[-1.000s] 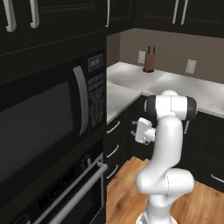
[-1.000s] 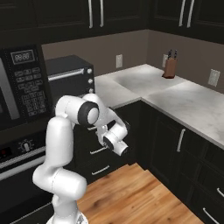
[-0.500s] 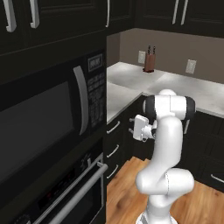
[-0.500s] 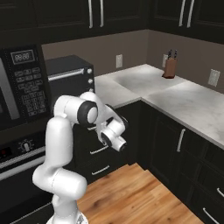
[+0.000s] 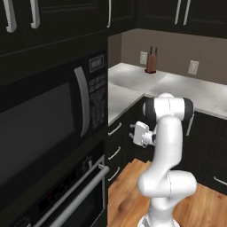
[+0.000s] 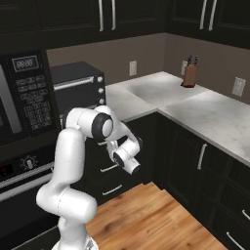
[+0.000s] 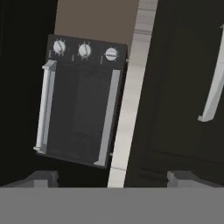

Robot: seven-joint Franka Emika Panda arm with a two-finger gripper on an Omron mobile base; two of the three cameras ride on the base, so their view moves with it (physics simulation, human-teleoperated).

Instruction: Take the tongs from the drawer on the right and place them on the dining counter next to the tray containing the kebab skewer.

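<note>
Reaching toward the black cabinets under the tabletop [image 6: 210,114], the gripper [image 6: 128,161] hangs in the air with its jaws wide apart and nothing between them. In the hand view its two dark fingertips [image 7: 43,178] stand far from each other at the bottom, and between them I see a toaster oven [image 7: 81,100] with three knobs, a pale edge of the tabletop, and a black drawer front with a silver handle [image 7: 214,83].

The tongs, the tray and the skewer are not to be found in these pictures, so I cannot say where they lie. Several drawers [image 6: 110,168] with slim silver bars stand just beside the gripper, all closed; which one holds the tongs I cannot tell, and their insides are hidden.

I judge the task is at its very start: a drawer must first be opened. Some risks follow from this. The gripper points at the tabletop's edge and not at a drawer handle, so it could close on the wrong bar, perhaps another drawer's. The elbow is folded close to the cabinets and may bump them when turning. The microwave [image 5: 53,128] and oven [image 5: 75,195] stand near the arm in the left base view.

A knife block [image 6: 189,75] stands far back on the tabletop.
</note>
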